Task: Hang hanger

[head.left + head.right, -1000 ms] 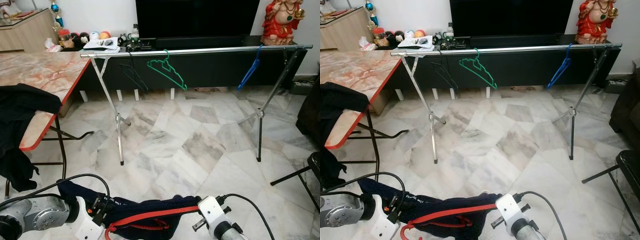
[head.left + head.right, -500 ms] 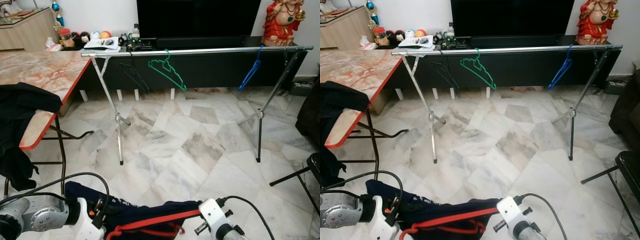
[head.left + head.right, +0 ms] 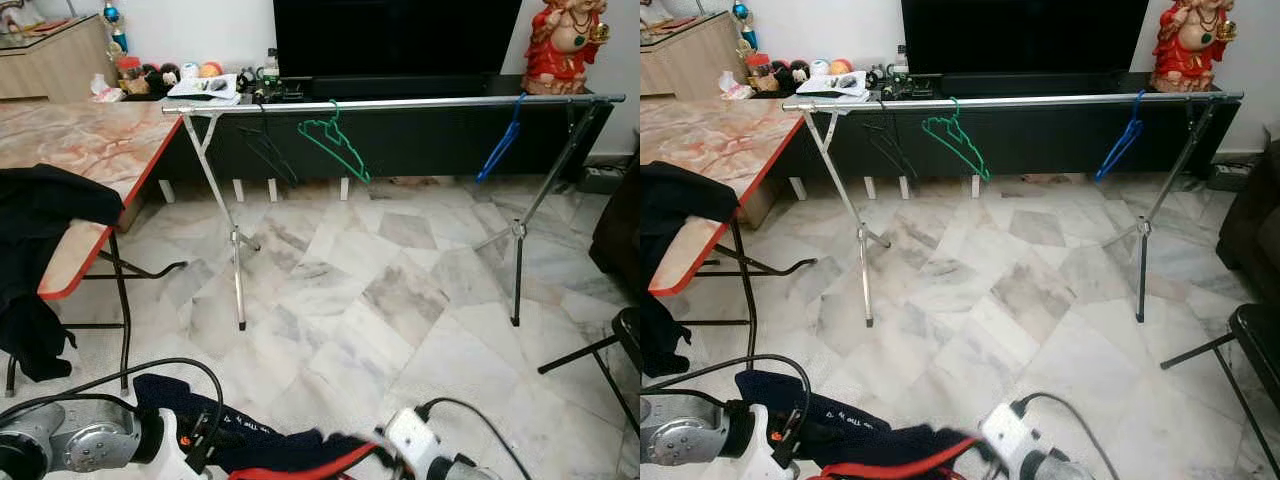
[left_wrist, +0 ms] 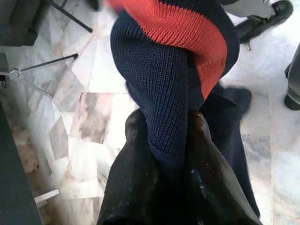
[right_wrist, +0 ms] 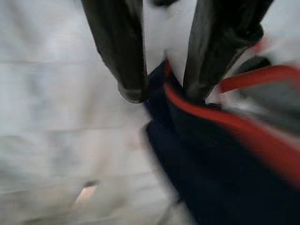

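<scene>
Left gripper (image 4: pixel 171 140): fingers closed on a fold of navy knit garment (image 4: pixel 164 84) with an orange-red stripe, cloth pinched between the two black pads. Right gripper (image 5: pixel 161 91): fingers a little apart astride the garment's red-trimmed edge; grip on it not determinable through the blur. Garment's red trim partly visible at 6 o'clock in the head views, low between both wrists.

Beyond, across open marble floor (image 3: pixel 400 290): metal drying rack (image 3: pixel 400 103) spanning 12 o'clock, on crossed legs. On its rail: black hanger (image 3: pixel 268 150) at about 11 o'clock, green hanger (image 3: pixel 335 145) just right of it, blue hanger (image 3: pixel 500 145) toward 1 o'clock. Behind the rack, dark TV console (image 3: pixel 400 140) and television (image 3: pixel 395 40); red figurine (image 3: pixel 565 45) at 1 o'clock.

At 9 to 10 o'clock: marble-patterned folding table (image 3: pixel 90 150) with red edge, dark clothing (image 3: pixel 45 215) draped over its near end. Black chair (image 3: pixel 625 335) at 3 o'clock.
</scene>
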Robot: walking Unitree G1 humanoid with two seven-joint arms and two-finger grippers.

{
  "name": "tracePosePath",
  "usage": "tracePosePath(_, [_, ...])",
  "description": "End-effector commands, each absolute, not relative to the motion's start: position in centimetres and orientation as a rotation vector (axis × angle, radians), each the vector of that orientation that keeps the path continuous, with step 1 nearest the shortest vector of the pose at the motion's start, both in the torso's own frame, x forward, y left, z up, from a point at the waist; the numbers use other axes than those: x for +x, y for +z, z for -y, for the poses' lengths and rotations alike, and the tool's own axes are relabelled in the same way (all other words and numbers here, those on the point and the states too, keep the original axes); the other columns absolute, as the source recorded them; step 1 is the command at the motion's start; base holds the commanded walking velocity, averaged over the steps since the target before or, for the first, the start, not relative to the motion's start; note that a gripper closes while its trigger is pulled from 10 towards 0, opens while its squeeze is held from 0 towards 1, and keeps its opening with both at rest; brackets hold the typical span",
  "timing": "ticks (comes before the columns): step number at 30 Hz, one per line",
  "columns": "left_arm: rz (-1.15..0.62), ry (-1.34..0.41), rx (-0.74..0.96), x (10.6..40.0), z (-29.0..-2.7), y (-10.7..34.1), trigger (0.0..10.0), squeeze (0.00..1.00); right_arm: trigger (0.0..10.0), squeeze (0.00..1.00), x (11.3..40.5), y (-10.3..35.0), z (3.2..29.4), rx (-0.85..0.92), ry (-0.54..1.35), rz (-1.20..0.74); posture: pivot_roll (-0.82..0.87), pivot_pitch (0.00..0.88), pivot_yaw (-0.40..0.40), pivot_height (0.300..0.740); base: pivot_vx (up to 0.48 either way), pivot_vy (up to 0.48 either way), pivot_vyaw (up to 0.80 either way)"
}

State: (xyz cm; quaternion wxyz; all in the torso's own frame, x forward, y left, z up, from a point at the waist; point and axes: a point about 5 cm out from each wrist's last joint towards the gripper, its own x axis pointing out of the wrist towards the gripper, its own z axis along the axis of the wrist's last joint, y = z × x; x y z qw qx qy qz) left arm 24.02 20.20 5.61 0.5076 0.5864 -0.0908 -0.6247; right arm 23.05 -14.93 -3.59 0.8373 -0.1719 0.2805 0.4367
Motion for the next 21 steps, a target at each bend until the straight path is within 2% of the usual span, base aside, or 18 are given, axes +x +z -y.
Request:
tracePosePath(1, [0.206, -1.501, 1.404, 24.0, -20.4, 5.6, 10.0, 0.0, 10.0, 1.0, 22.2, -4.1, 14.9, -0.356, 1.003, -0.647, 0.06, 0.075, 0.011, 0.74, 0.0, 0.0, 0.0])
tracePosePath(7, [0.19, -1.509, 1.356, 23.7, -19.9, 5.2, 10.0, 0.0, 10.0, 1.0, 22.4, -3.6, 15.3, -0.261, 1.049, -0.673, 0.06, 0.081, 0.009, 0.74, 0.0, 0.0, 0.0])
tracePosePath(10, [0.126, -1.474, 1.302, 23.7, -20.1, 4.8, 10.0, 0.0, 10.0, 1.0, 23.0, -3.0, 15.8, -0.249, 1.036, -0.645, 0.06, 0.081, 0.009, 0.74, 0.0, 0.0, 0.0])
tracePosePath(15, [0.07, -1.403, 1.17, 23.5, -19.9, 4.3, 10.0, 0.0, 10.0, 1.0, 25.1, -1.2, 17.0, -0.234, 0.916, -0.529, 0.06, 0.083, 0.01, 0.74, 0.0, 0.0, 0.0])
tracePosePath(18, [0.064, -1.401, 1.153, 23.3, -19.4, 3.8, 10.0, 0.0, 10.0, 1.0, 28.0, 1.6, 19.0, -0.234, 0.698, -0.372, 0.06, 0.087, 0.01, 0.74, 0.0, 0.0, 0.0])
tracePosePath(21, [0.033, -1.396, 1.12, 23.1, -19.1, 3.4, 10.0, 0.0, 10.0, 1.0, 29.1, 3.1, 20.1, -0.228, 0.616, -0.295, 0.05, 0.087, 0.011, 0.74, 0.0, 0.0, 0.0])
